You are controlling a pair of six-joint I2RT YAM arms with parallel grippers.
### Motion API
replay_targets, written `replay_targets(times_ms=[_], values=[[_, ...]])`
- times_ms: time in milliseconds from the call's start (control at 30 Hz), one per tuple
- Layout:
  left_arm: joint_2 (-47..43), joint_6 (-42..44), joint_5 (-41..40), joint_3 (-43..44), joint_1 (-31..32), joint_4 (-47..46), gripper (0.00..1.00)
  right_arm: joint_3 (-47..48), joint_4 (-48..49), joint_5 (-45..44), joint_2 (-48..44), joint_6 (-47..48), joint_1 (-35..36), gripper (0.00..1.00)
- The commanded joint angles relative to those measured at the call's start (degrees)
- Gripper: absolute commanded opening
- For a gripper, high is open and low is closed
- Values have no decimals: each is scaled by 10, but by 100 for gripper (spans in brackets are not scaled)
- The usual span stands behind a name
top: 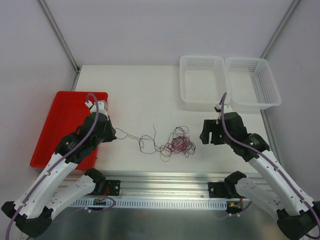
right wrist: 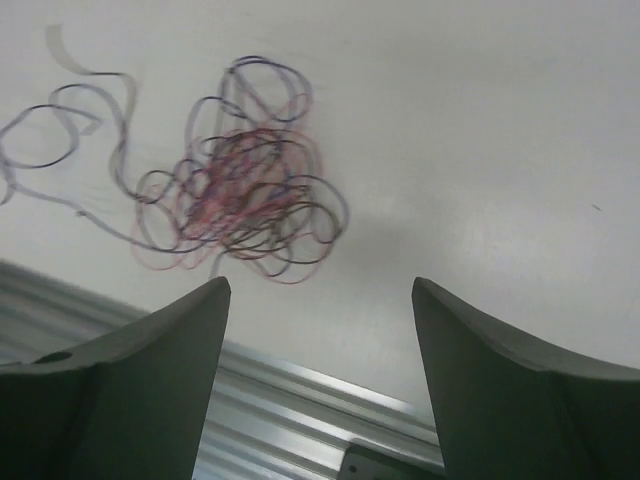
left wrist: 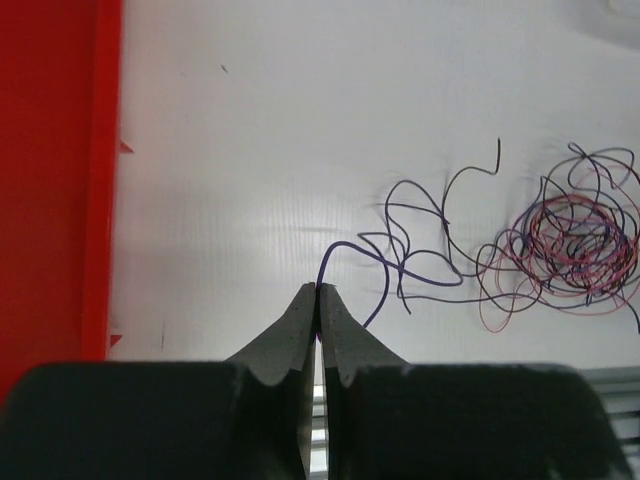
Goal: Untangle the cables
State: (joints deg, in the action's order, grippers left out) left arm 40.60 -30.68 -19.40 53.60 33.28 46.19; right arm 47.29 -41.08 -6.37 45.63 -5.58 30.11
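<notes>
A tangle of thin cables (top: 180, 142) in pink-red, purple and dark strands lies near the middle of the white table. Loose strands trail left from it toward my left gripper (top: 114, 134). That gripper (left wrist: 320, 290) is shut on a purple cable (left wrist: 345, 250) that curves back to the bunch (left wrist: 575, 245). My right gripper (top: 206, 136) hovers just right of the bunch, open and empty. Through its wrist camera the tangle (right wrist: 240, 195) lies up and to the left, beyond the left fingertip (right wrist: 205, 305), apart from both fingers.
A red tray (top: 60, 125) sits at the table's left edge, beside my left arm. Two white mesh baskets (top: 201, 82) (top: 252, 82) stand at the back right. An aluminium rail (top: 165, 185) runs along the near table edge.
</notes>
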Motion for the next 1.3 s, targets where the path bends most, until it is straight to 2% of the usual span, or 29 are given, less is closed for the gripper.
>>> replay_targets(times_ms=[0, 100, 233, 367, 467, 600, 833, 867, 967, 1067, 1200, 1267], values=[[1, -6, 58, -9, -4, -19, 0, 36, 93, 133, 27, 52, 60, 78], [-8, -7, 60, -10, -3, -20, 0, 57, 127, 125, 102, 73, 163, 78], [-17, -20, 62, -12, -4, -19, 0, 65, 224, 113, 193, 16, 219, 75], [-36, -42, 67, -22, -3, -19, 0, 56, 353, 89, 277, -63, 246, 70], [-43, -51, 71, -25, -3, -18, 0, 46, 446, 103, 327, -122, 253, 66], [-47, -52, 75, -26, -3, -19, 0, 62, 500, 123, 399, -143, 268, 66], [-58, -58, 74, -26, -4, -18, 0, 71, 473, 67, 488, -187, 276, 63], [-62, -58, 69, -27, -4, -19, 0, 73, 442, 22, 493, -194, 276, 63], [-75, -55, 60, -25, -3, -17, 0, 76, 371, -30, 499, -206, 277, 59], [-82, -51, 37, -18, -4, -10, 0, 86, 286, -81, 496, -217, 275, 50], [-77, -38, -3, 20, -4, 4, 0, 82, 204, -123, 482, -238, 253, 27], [-68, -26, -33, 55, -4, 12, 0, 70, 175, -125, 468, -247, 233, 21]])
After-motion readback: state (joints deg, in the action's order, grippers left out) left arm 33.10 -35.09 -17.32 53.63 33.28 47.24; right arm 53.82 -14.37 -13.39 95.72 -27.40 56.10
